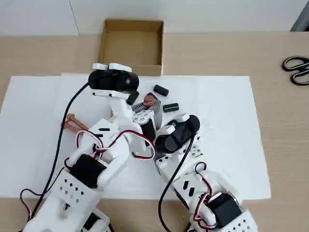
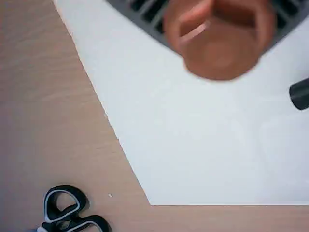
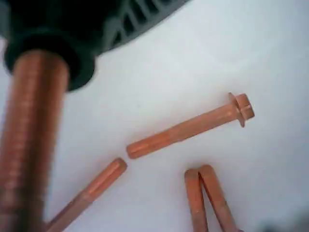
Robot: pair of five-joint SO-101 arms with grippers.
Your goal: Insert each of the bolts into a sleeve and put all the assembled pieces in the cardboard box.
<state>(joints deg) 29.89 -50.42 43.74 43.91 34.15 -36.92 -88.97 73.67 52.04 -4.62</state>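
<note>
bolt [image 3: 29, 145] through sleeve [image 3: 79, 63] at right tool [image 1: 146, 109]

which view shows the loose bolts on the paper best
The right wrist view: several loose bolts lie unobstructed on the paper, one showing its head. In the high view an arm hides part of them. The left wrist view faces another bolt's head, close up.

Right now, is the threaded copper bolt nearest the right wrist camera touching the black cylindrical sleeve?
Touching. The right wrist view shows the threaded copper bolt emerging from the black cylindrical sleeve, which rings its shaft with no gap.
</note>
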